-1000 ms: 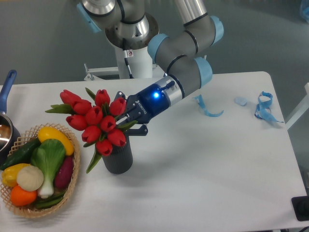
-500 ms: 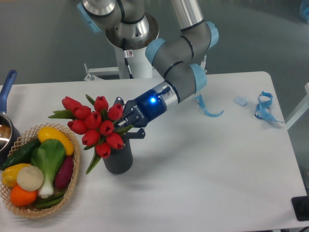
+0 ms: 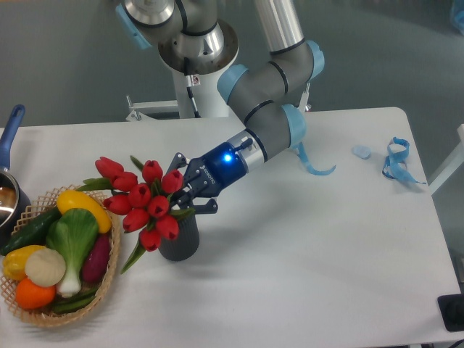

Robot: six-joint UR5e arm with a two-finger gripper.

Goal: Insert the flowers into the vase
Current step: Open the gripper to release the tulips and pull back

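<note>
The flowers [image 3: 141,199], a bunch of red tulip buds with green leaves, hang tilted to the left over the dark grey vase [image 3: 180,239]. The buds cover the vase's mouth, so I cannot tell how deep the stems sit. My gripper [image 3: 185,196] is at the right side of the bunch, just above the vase, with its fingers shut on the stems. The arm reaches in from the upper right.
A wicker basket [image 3: 43,312] of vegetables sits at the left, close to the flowers' leaves. A pan [image 3: 9,181] is at the far left edge. Blue ribbons [image 3: 397,161] and a strip [image 3: 310,163] lie at the right of the white table [image 3: 312,275].
The gripper and the flowers have moved down and slightly left, lowering toward the vase. The vase has shifted slightly.
</note>
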